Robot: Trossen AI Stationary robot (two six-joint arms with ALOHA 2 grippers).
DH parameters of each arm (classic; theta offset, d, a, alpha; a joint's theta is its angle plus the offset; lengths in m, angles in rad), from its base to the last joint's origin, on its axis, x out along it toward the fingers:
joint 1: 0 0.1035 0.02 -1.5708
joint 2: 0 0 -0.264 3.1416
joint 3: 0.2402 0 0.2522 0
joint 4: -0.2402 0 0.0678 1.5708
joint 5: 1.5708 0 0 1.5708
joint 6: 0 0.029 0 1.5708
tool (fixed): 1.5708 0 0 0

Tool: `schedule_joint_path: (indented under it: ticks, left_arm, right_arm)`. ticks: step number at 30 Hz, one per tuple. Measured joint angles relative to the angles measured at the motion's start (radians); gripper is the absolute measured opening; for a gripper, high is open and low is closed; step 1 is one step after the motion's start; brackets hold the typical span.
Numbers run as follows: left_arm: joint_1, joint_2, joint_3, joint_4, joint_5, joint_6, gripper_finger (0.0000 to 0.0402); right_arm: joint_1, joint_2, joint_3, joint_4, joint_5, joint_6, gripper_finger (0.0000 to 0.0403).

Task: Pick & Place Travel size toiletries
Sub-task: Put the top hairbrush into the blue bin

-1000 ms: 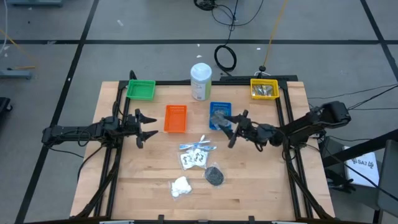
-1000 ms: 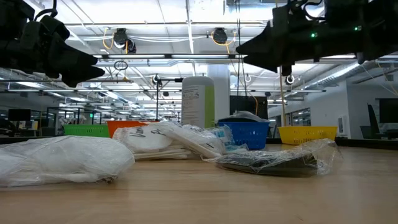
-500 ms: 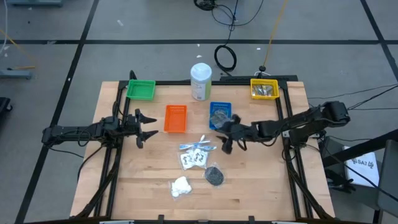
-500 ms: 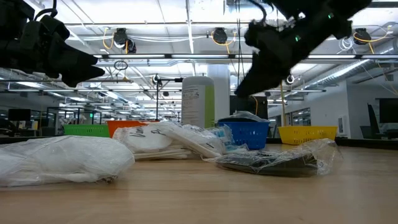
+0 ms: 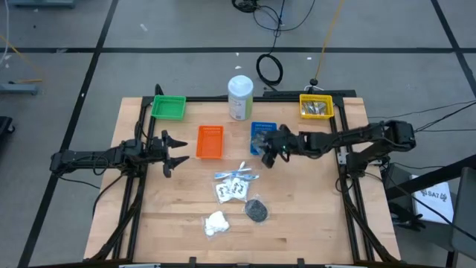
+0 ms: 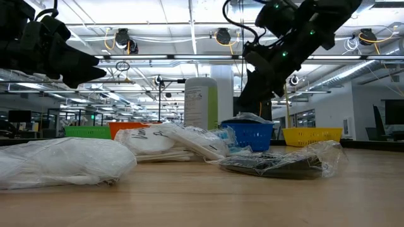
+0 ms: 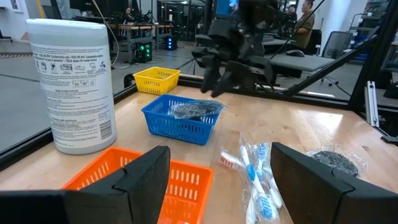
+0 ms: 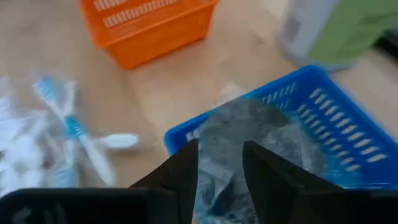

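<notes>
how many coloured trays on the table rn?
4. Green tray at the far left corner, yellow tray at the far right corner, orange tray and blue tray side by side mid-table, near the white bottle. None seem hidden.

Small print on the white bottle [image 7: 73, 87] (too blurred to read)

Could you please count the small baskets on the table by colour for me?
Green basket: 1
Orange basket: 1
Blue basket: 1
Yellow basket: 1
Total: 4
</notes>
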Motion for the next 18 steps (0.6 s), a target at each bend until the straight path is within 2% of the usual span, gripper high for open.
schedule_joint_path:
  ticks: [4,8,13,18]
  left_arm:
    - [0.0,0.0,0.0,0.0,0.0,0.0,0.0274]
    - [0.0,0.0,0.0,0.0,0.0,0.0,0.0274]
    - [0.0,0.0,0.0,0.0,0.0,0.0,0.0274]
    - [0.0,0.0,0.0,0.0,0.0,0.0,0.0274]
  right_arm:
    - [-0.031,0.0,0.0,-0.001,-0.246,-0.032,0.0105]
    - [-0.029,0.0,0.0,0.012,-0.338,-0.037,0.0096]
    - [-0.033,0.002,0.0,-0.069,-0.33,0.004,0.0083]
    - [-0.037,0.018,-0.002,-0.129,-0.171,0.002,0.0071]
